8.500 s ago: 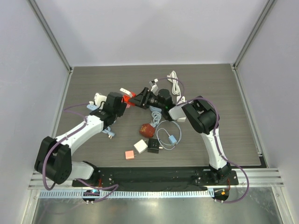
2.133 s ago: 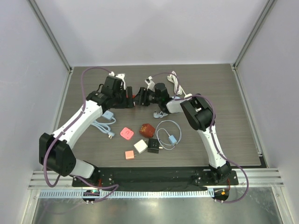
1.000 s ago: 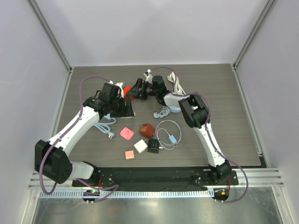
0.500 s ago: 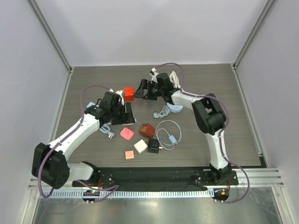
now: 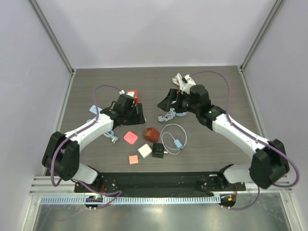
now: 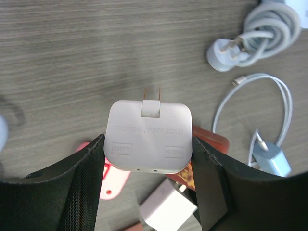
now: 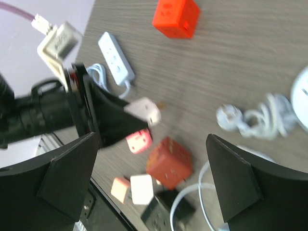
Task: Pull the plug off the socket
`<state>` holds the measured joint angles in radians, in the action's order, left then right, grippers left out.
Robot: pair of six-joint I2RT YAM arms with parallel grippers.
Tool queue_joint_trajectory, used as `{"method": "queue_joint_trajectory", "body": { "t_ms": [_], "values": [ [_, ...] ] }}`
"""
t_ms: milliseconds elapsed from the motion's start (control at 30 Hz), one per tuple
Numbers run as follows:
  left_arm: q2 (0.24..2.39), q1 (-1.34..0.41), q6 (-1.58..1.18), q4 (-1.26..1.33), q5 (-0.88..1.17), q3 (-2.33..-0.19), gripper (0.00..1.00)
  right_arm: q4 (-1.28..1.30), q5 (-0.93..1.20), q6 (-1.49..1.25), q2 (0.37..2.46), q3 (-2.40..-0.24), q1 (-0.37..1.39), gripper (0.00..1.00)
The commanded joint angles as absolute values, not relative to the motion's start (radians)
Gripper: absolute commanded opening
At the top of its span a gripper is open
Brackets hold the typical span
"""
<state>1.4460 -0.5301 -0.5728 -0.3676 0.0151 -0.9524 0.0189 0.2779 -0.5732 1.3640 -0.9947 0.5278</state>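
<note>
On the grey wood-grain table the red socket cube lay alone. Just nearside of it the left gripper clenched the white plug, prongs bare and pointing away from its fingers (apart from the cube). To the cube's right, the right gripper gaped empty.

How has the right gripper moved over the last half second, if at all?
Yes: the right gripper backed off rightward, away from the red socket cube.
</note>
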Motion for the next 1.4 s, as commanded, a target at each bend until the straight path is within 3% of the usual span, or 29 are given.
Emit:
{"method": "queue_joint_trajectory", "body": {
  "t_ms": [0, 267, 333, 367, 400, 533, 800, 1067, 1367],
  "values": [
    [1.486, -0.534, -0.56, -0.278, -0.063, -0.966, 0.0, 0.135, 0.166, -0.557, 1.209, -0.904, 0.515, 1.0],
    [1.578, -0.581, -0.552, -0.149, -0.058, -0.919, 0.08, 0.138, 0.193, -0.649, 0.986, -0.781, 0.489, 1.0],
    [1.6, -0.592, -0.551, -0.13, -0.058, -0.917, 0.14, 0.14, 0.234, -0.663, 0.985, -0.776, 0.491, 1.0],
    [1.603, -0.601, -0.546, -0.127, -0.057, -0.917, 0.2, 0.14, 0.254, -0.678, 0.98, -0.764, 0.491, 0.99],
    [1.601, -0.606, -0.543, -0.123, -0.057, -0.913, 0.38, 0.13, 0.271, -0.699, 0.977, -0.753, 0.491, 1.0],
    [1.574, -0.617, -0.531, -0.11, -0.067, -0.891, 0.72, 0.1, 0.31, -0.745, 0.953, -0.689, 0.491, 1.0],
    [1.471, -0.617, -0.514, -0.132, -0.066, -0.885, 0.98, 0.094, 0.255, -0.782, 0.884, -0.589, 0.491, 1.0],
    [1.263, -0.617, -0.549, -0.173, -0.054, -0.819, 1.0, 0.092, 0.224, -0.819, 0.845, -0.535, 0.491, 1.0],
    [0.904, -0.617, -0.745, -0.111, 0.176, -0.545, 1.0, 0.175, -0.006, -0.896, 0.634, -0.402, 0.491, 1.0]
  ]
}}
